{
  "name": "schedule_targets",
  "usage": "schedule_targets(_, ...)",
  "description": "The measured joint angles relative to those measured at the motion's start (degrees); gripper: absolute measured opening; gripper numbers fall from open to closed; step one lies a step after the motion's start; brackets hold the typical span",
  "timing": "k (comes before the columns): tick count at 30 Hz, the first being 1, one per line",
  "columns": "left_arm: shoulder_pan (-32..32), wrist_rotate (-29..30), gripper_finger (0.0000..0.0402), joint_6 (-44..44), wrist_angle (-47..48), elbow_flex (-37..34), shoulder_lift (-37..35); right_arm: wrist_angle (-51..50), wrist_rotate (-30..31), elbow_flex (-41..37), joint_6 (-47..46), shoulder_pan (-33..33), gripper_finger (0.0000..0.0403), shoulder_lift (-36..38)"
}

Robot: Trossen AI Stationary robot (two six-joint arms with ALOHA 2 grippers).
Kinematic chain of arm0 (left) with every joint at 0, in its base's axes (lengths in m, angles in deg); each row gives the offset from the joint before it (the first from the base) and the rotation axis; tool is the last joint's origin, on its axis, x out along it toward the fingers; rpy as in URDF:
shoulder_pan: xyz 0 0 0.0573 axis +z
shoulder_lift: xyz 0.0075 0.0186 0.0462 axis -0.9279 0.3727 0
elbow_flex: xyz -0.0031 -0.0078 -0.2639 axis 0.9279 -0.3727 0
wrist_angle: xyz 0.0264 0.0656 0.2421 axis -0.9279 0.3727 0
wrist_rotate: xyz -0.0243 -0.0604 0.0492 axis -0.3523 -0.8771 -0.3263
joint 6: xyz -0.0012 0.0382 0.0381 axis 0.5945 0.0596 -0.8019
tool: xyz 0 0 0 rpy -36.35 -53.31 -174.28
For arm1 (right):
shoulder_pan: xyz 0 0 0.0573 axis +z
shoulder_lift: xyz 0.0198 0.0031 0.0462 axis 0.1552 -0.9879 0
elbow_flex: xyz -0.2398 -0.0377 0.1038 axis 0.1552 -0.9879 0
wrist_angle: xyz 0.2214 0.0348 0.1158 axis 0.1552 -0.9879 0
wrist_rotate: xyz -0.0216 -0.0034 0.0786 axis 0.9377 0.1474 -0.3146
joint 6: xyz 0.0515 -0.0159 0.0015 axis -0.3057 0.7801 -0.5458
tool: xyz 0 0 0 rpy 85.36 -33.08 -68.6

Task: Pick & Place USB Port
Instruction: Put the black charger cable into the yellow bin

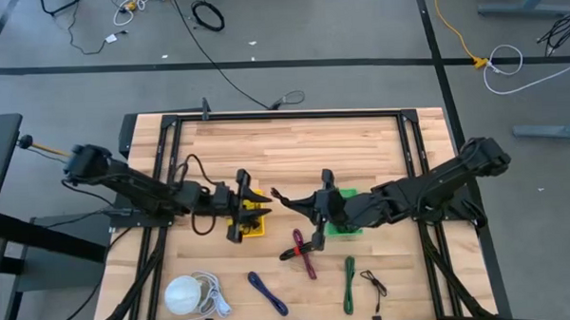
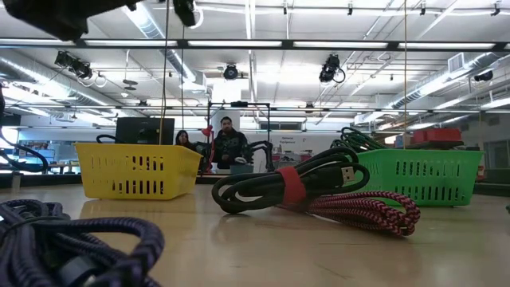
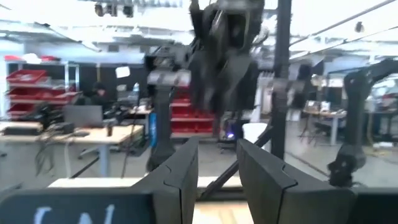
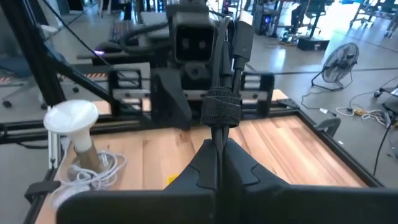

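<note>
Two dark arms are reaching toward each other over the middle of a wooden surface (image 1: 294, 150). The right tool (image 1: 279, 196) is pinching a black cable (image 4: 222, 93) bundled with a strap, holding it in the air between the two arms, with its fingers clamped tight on the cord. The left tool (image 1: 256, 196) is hanging partly open and empty just over the yellow basket (image 1: 253, 224), facing the cable. The step in hand looks like carrying or handing over the cable; the next move would call for the right arm to bring the bundle above a basket, or between the left fingers (image 3: 186, 177), before letting go. There are two baskets: the yellow one and a green basket (image 1: 342, 224) under the right arm. Lying loose near the front edge are a red-and-black cable (image 1: 303, 252), a blue cable (image 1: 267, 292), a green cable (image 1: 349, 281), a thin black cable (image 1: 374, 283) and a white one (image 1: 212, 291) beside a white round object (image 1: 182, 296). People are sitting far off in the room.
</note>
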Motion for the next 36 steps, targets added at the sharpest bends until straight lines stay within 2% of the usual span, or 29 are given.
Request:
schedule_targets(11, 0.0, -3.2, 0.0115, -2.5, 3.8, 9.8, 7.7, 2.8, -2.6, 0.0, 0.2, -0.5, 0.0001, -2.6)
schedule_targets(36, 0.0, -3.8, 0.0115, -2.9, 0.8, 10.8, 8.4, -1.9, -4.6, -0.1, -2.9, 0.2, 0.0002, -4.4)
